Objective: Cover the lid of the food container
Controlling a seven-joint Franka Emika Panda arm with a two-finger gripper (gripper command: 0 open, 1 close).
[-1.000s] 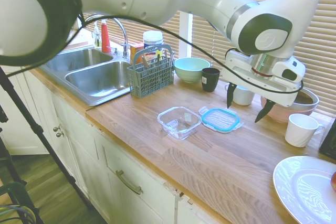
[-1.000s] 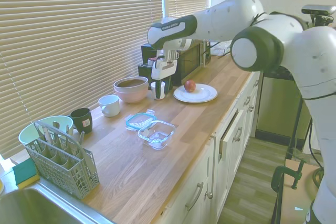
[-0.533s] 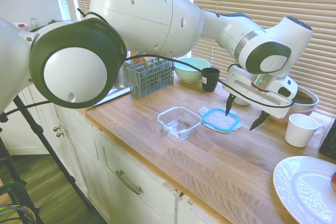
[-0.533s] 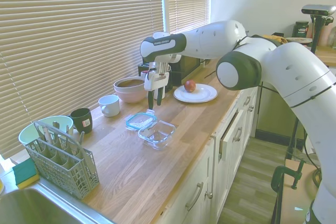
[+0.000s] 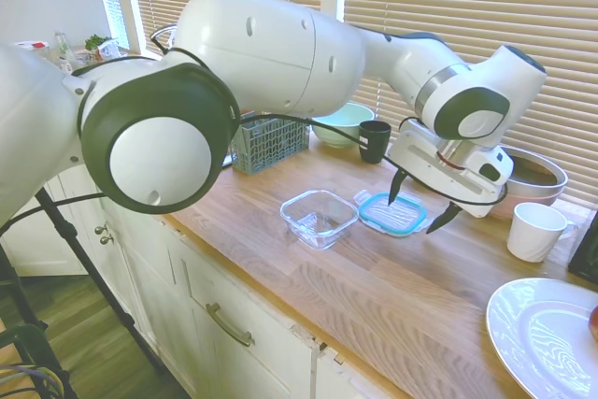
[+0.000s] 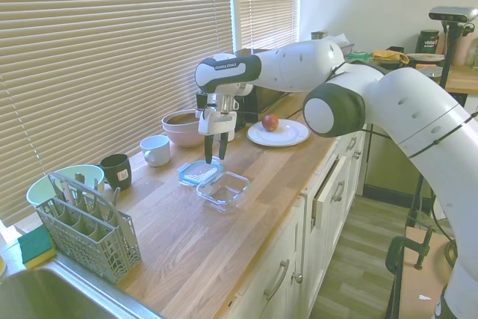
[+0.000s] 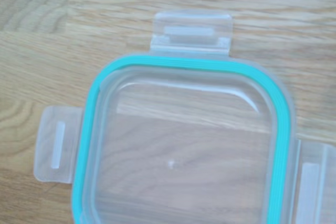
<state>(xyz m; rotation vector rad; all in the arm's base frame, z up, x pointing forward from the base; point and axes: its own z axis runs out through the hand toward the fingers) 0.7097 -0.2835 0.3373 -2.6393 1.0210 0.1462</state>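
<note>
We see the fingers (image 5: pixel 416 205) spread wide and empty, one dark tip to each side just above the lid (image 5: pixel 392 213), which lies flat on the wooden counter (image 5: pixel 392 287) right beside the open food container (image 5: pixel 320 217), with a black mug (image 5: pixel 374 140) further back.

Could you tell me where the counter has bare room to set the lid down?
Bare wood runs along the front edge, between the food container and the white plate. By the blinds it is crowded: mint bowl, black cup, white mug. The open pincer hovers over the lid.
</note>
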